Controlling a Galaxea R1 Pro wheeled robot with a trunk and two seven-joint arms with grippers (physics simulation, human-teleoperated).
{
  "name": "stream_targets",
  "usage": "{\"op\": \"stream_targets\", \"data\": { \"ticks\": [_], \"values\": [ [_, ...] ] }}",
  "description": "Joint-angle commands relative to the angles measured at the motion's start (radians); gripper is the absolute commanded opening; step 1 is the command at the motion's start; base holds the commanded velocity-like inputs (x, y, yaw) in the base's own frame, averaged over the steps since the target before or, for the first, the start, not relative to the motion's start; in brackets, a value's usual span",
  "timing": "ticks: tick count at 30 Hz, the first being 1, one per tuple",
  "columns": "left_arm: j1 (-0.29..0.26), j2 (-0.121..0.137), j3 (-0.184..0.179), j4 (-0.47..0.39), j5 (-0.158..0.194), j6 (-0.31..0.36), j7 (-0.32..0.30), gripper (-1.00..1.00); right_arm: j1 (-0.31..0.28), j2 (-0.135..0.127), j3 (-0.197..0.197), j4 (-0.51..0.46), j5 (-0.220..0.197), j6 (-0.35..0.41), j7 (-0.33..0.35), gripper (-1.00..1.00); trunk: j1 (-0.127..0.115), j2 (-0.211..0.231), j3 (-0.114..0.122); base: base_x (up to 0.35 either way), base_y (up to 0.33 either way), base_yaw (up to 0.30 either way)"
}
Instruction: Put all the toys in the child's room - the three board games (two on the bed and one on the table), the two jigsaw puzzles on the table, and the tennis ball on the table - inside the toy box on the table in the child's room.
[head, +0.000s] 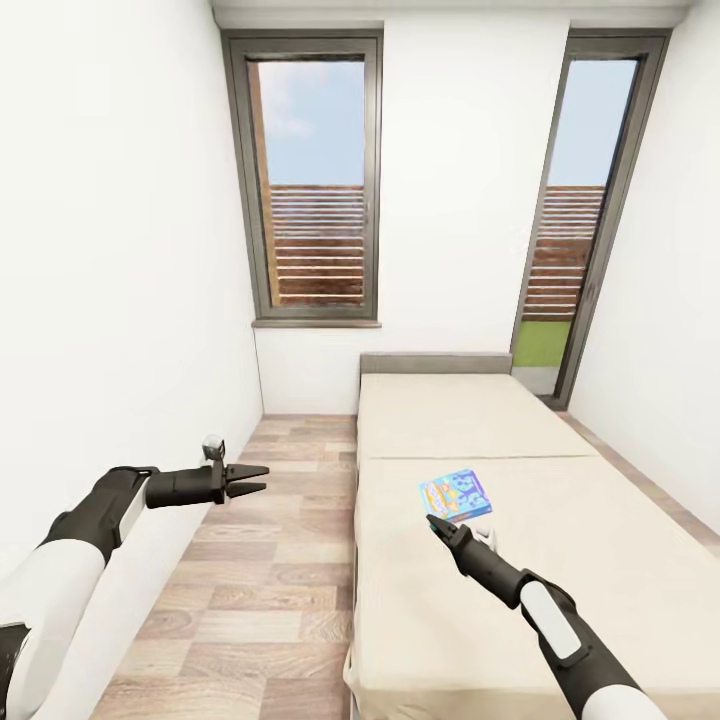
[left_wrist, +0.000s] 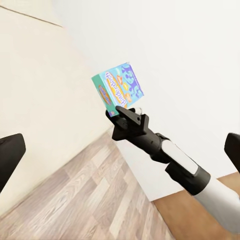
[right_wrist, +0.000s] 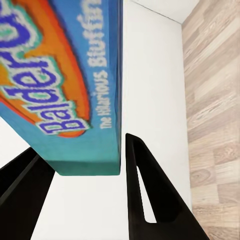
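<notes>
At 5 o'clock in the head view, the right gripper (head: 436, 522) reaches over the wide beige bed (head: 600, 580), jaws closed on the small flat blue board game box (head: 455, 494) near the mattress seam. Judged light, stiff and smooth-sided; grip across a thin edge.

The right wrist view shows the box (right_wrist: 65, 80) edge between the fingers (right_wrist: 145, 200), already clamped. The left wrist view shows this hold from the side.

At 8 o'clock, the left gripper (head: 252, 479) hangs over the wood-plank floor (head: 260, 600), jaws open, holding nothing. At 12 o'clock stands a tall dark-framed window (head: 313, 180).
</notes>
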Motion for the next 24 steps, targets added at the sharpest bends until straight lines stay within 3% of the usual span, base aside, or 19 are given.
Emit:
{"op": "stream_targets", "data": {
  "ticks": [1, 24],
  "values": [
    [-0.001, 0.0, 0.0, 0.0, 0.0, 0.01, -0.003, 1.0, 0.0, -0.002, -0.001, 0.0, -0.006, 0.007, 0.007, -1.0, -0.004, 0.007, 0.002, 0.0, 0.0, 0.0],
    [-0.001, -0.002, 0.0, 0.0, -0.001, 0.009, 0.001, 1.0, 0.002, -0.004, -0.002, 0.004, -0.006, 0.005, 0.015, -1.0, -0.092, 0.168, 0.075, 0.0, 0.0, -0.018]
  ]
}}
